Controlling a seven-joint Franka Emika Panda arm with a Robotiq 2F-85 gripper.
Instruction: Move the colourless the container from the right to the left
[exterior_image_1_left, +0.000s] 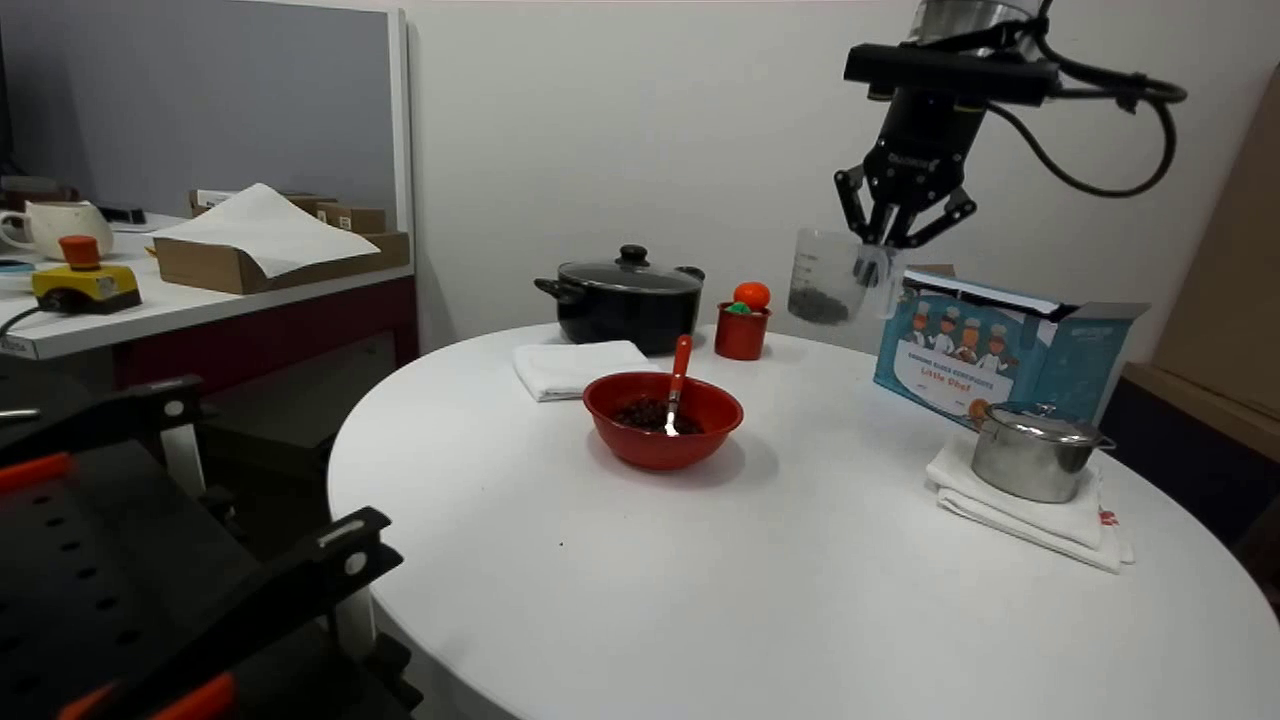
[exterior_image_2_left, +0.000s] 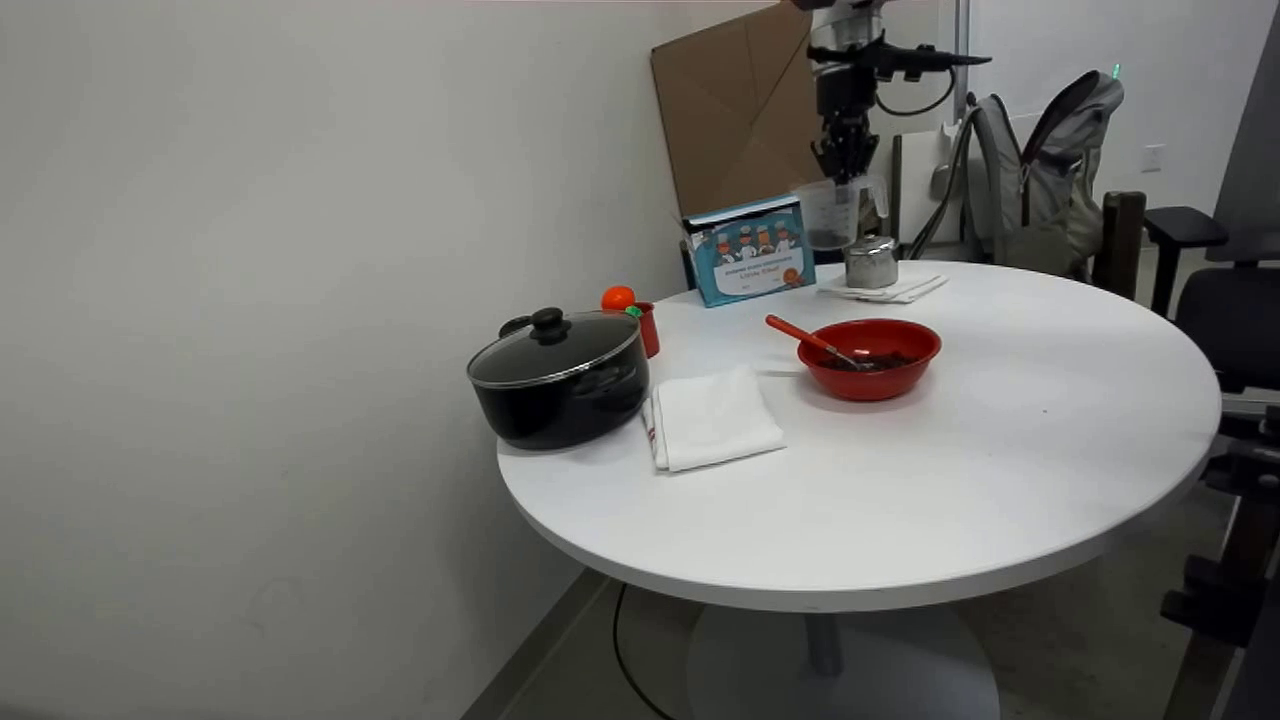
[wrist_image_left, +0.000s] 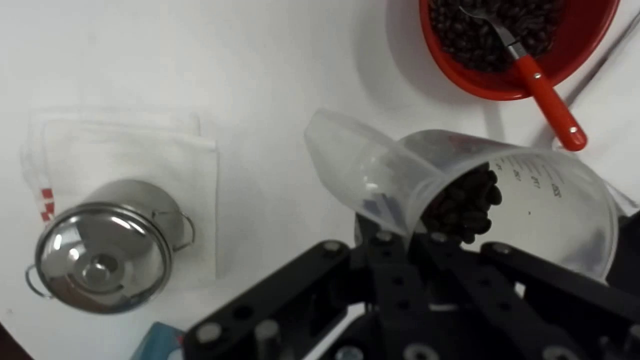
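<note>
The colourless container (exterior_image_1_left: 822, 282) is a clear cup with a handle and dark beans at the bottom. It hangs in the air above the far side of the table, slightly tilted, and shows in both exterior views (exterior_image_2_left: 826, 216). My gripper (exterior_image_1_left: 874, 256) is shut on its wall at the handle side. In the wrist view the gripper's fingers (wrist_image_left: 411, 239) pinch the rim of the container (wrist_image_left: 542, 210), with the handle to the left and the beans inside. The fingertips are partly hidden by the cup.
A red bowl (exterior_image_1_left: 660, 448) with beans and a red-handled spoon stands mid-table. A metal pot (exterior_image_1_left: 1035, 460) sits on a folded cloth beside a blue box (exterior_image_1_left: 960, 350). A black pot (exterior_image_1_left: 630, 305), a red cup (exterior_image_1_left: 740, 335) and a white cloth (exterior_image_1_left: 580, 368) are near the wall.
</note>
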